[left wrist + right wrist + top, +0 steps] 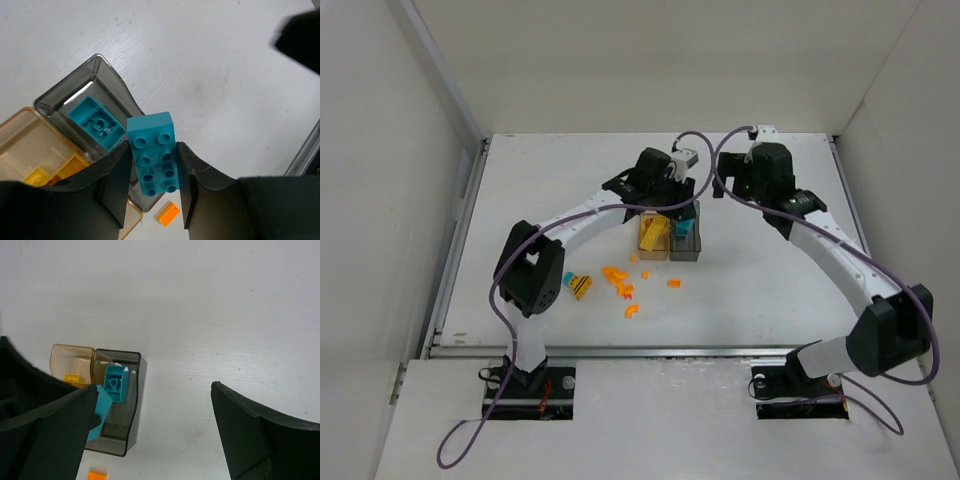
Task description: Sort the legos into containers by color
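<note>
I look down on a white table [770, 200] boxed in by plain off-white panels: a back wall [650, 60], a left wall [380, 200] and a right wall [910, 160]. A metal rail [650, 350] runs along its near edge. The light is even and soft, and the shadows are faint.

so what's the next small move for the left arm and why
Probably open the left gripper to drop its teal plastic brick: it seems to hang over the translucent grey plastic bin, which already holds a second teal brick.
</note>
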{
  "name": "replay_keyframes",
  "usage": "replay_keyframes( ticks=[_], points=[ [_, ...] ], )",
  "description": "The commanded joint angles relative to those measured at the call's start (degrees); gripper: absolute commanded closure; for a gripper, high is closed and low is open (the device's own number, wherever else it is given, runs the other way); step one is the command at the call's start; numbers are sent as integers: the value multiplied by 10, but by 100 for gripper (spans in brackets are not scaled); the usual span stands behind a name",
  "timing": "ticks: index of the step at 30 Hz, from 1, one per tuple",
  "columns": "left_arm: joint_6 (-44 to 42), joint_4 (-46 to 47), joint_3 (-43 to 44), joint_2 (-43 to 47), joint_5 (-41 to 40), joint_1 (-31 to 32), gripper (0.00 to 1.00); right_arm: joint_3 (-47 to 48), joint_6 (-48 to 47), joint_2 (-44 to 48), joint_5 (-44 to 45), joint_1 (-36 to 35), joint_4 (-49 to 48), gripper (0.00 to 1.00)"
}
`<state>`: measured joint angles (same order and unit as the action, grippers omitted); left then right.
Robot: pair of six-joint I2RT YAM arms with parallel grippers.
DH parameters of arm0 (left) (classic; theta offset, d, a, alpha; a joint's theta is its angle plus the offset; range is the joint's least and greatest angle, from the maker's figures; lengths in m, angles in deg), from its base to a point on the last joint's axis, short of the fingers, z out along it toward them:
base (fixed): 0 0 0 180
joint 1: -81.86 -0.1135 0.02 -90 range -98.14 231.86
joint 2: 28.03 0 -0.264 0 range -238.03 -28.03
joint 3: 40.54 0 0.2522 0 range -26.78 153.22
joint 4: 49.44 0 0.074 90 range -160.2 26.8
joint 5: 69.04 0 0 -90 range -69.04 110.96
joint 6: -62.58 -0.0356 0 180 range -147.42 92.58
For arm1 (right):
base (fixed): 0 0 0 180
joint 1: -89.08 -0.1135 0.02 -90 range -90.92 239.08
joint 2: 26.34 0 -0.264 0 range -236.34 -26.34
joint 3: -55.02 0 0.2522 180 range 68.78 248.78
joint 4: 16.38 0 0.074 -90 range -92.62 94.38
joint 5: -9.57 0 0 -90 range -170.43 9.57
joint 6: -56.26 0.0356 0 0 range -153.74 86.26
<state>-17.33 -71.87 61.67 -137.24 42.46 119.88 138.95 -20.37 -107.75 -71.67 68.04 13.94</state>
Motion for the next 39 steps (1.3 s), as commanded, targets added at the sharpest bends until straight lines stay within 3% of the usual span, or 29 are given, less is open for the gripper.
replay_keyframes(
  ticks=[1, 5, 6, 7, 11, 20, 26, 32, 35, 39],
  points=[
    [37, 9, 46, -41, 6, -8, 96, -41, -1, 47, 24, -9, -6, 0],
    [57, -14, 92, -92, 21, -15, 81, -66, -1, 68, 38, -9, -6, 0],
    [57, -14, 92, -92, 27, -15, 75, -66, -6, 68, 38, -9, -6, 0],
    [57, -14, 92, -92, 33, -15, 63, -66, -14, 68, 38, -9, -6, 0],
    [57, -7, 85, -92, 33, -15, 50, -58, -38, 68, 38, -9, 4, 0],
    [30, -14, 103, -76, 50, -15, 0, -42, -43, 99, 71, -9, 15, 0],
    [-9, -60, 143, -20, 36, -15, 0, -42, -75, 192, 184, -62, 26, 0],
    [-55, -122, 159, 90, -69, -15, 0, -20, -171, 258, 357, -172, 50, 0],
    [-95, -122, 117, 161, -127, -20, 0, 7, -218, 267, 398, -192, 63, 0],
    [-76, -137, 87, 222, -154, -62, 0, 58, -218, 252, 426, -238, 113, 0]
  ],
)
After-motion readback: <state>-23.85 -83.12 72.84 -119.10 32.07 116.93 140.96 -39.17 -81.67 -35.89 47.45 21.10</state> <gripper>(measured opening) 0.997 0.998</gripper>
